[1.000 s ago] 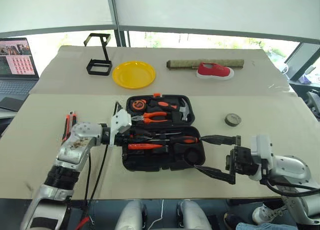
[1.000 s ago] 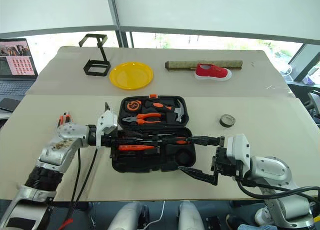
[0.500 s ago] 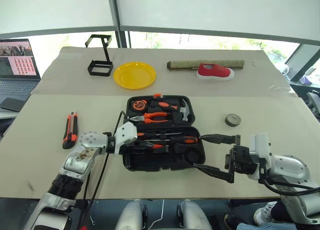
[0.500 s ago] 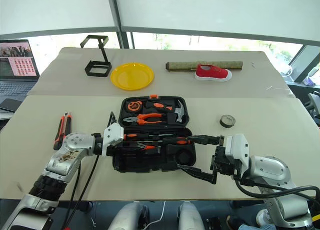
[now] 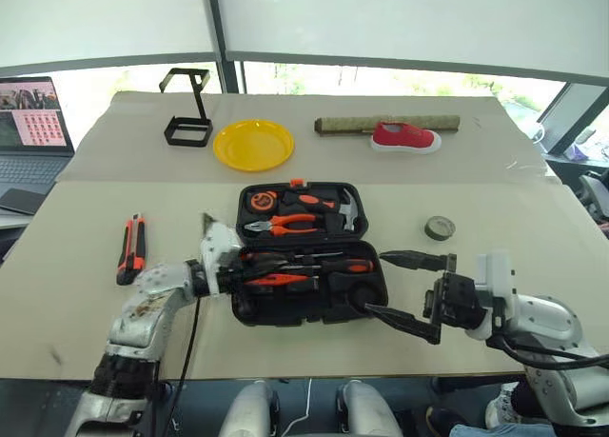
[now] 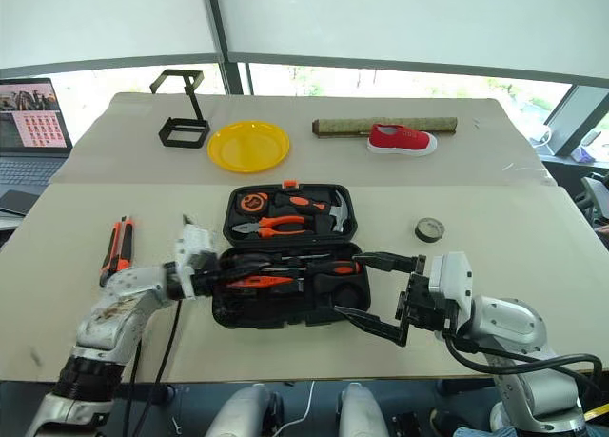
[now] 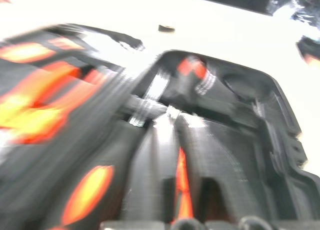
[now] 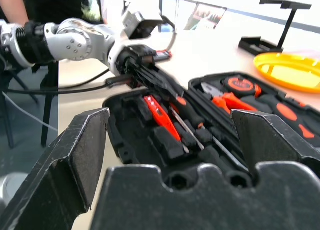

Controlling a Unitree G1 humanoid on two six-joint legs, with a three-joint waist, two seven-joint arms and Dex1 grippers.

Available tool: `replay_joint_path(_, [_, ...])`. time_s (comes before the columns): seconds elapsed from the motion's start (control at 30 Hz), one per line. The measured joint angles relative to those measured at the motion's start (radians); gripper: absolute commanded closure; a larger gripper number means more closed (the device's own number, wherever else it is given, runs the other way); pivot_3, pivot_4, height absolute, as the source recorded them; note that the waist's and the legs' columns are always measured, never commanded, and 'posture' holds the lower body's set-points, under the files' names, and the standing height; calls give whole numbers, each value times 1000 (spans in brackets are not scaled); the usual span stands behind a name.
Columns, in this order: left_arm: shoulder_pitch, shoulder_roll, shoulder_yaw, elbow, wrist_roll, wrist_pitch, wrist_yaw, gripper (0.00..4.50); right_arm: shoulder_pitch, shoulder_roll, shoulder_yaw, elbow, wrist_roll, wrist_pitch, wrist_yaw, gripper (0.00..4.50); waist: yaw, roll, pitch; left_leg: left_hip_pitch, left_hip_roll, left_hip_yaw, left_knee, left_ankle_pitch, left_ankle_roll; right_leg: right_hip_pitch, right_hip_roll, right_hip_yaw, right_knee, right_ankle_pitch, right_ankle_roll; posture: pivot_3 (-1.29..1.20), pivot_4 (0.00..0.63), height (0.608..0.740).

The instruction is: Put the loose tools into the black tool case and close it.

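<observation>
The black tool case (image 5: 371,294) lies open in the middle of the table. Two black-and-orange screwdrivers (image 5: 335,266) and a small orange screwdriver (image 5: 278,279) lie in its near half. My left gripper (image 5: 270,268) reaches into that half from the left, just over the orange screwdriver, open by a narrow gap and holding nothing. My right gripper (image 5: 375,285) stands wide open at the case's right end, its fingers (image 8: 75,160) empty. A black-and-orange utility knife (image 5: 131,249) lies left of the case. A dark grey tape roll (image 5: 439,228) lies to its right.
The case's far half holds pliers (image 5: 285,225), a round tape measure (image 5: 262,200) and a hammer (image 5: 347,208). Along the far side of the table are a yellow plate (image 5: 254,144), a black wire stand (image 5: 187,113), a red shoe (image 5: 406,137) and a long bar (image 5: 381,124). A laptop (image 5: 29,123) sits at far left.
My left gripper swung over the case, then drew back a little to the left and parted its jaws. The orange screwdriver stays in the case. The right arm has not moved.
</observation>
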Motion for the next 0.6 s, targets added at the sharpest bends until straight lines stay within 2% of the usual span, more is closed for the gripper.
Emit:
replay_joint_path(0.07, [95, 17, 112, -26, 0, -40, 51, 1893, 9, 12, -11, 6, -2, -37, 12, 0, 0, 0, 0, 0, 0, 0, 0, 0, 0, 0, -2, 0, 0, 0, 0, 0, 150, 740])
replay_joint_path(0.1, [117, 17, 130, -27, 0, -50, 62, 1631, 12, 14, -14, 7, -3, -46, 18, 0, 2, 0, 0, 0, -1, 0, 0, 0, 0, 0, -2, -1, -1, 0, 1, 0, 150, 740])
replay_joint_path(0.13, [146, 17, 149, -34, 0, -58, 74, 1135, 12, 16, -14, 10, -9, -62, 24, 0, 4, 0, 0, 0, -1, 0, 0, 0, 0, 1, -3, -1, -1, 0, 1, 0, 150, 740])
replay_joint_path(0.23, [312, -7, 263, -66, 1, -99, 136, 175, 11, 50, -19, 36, -20, -126, 37, 0, 4, -1, 0, 0, 0, 0, -1, -1, -1, 1, -5, -1, -3, 0, 1, 0, 150, 740])
replay_joint_path(0.3, [458, -66, 390, -64, 1, -138, 208, 68, 27, 96, -25, 61, -16, -147, 21, 0, -1, -1, 0, 0, 0, 0, -1, -3, -2, 1, -12, -2, -3, 0, 1, 0, 150, 740])
replay_joint_path(0.43, [589, -179, 561, -53, -19, -180, 354, 68, 33, 151, -25, 86, -18, -176, -7, 0, 12, -2, 0, 1, 0, -1, -1, -3, -3, -3, -15, -5, -4, -3, -1, 0, 150, 740])
replay_joint_path(0.5, [623, -212, 604, -34, -36, -179, 402, 68, 31, 167, -27, 88, -17, -191, -16, 0, 14, -2, 0, 0, -1, -1, -1, -7, -9, -3, -15, -4, -4, -5, -3, 0, 150, 740])
replay_joint_path(0.6, [652, -235, 628, -25, -60, -165, 449, 68, 6, 172, -29, 100, -14, -211, -15, 0, 16, -3, 1, 0, -2, 0, -1, -7, -8, -3, -11, -6, -5, -6, -2, 0, 150, 740])
